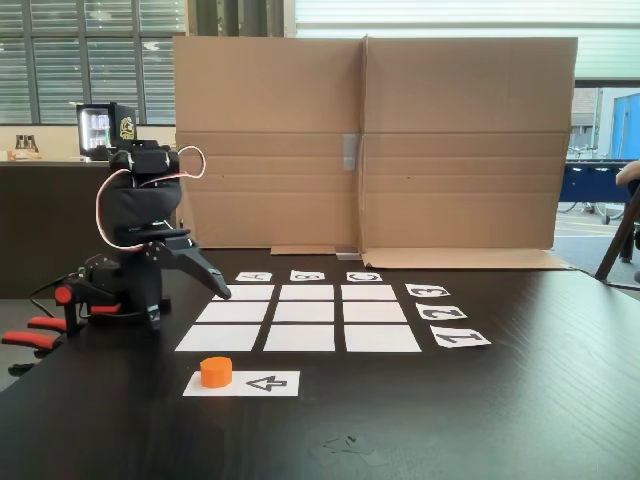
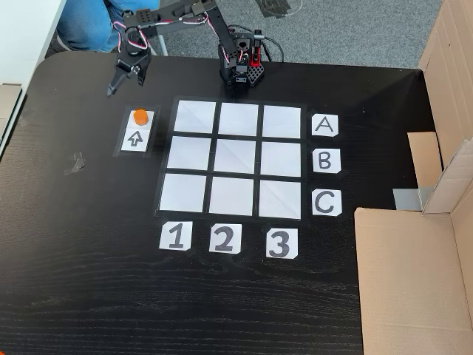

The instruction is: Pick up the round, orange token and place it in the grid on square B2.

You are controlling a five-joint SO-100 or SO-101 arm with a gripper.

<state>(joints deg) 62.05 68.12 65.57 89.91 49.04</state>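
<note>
1. In the top-down fixed view we see the end effector (image 2: pixel 112 92) just up and left of the token (image 2: pixel 140 116), clear of it; we cannot tell whether its fingers are apart or together.
2. The token sits on the arrow strip (image 2: pixel 136 138), left of the grid (image 2: pixel 231 158); square B2 (image 2: pixel 236 157) lies bare.
3. We judge the token light, stiff and smooth; its curved sides suit a pinch.
4. The arm (image 1: pixel 140 215) is folded, pointing down toward the bench (image 1: pixel 480 420).
</note>
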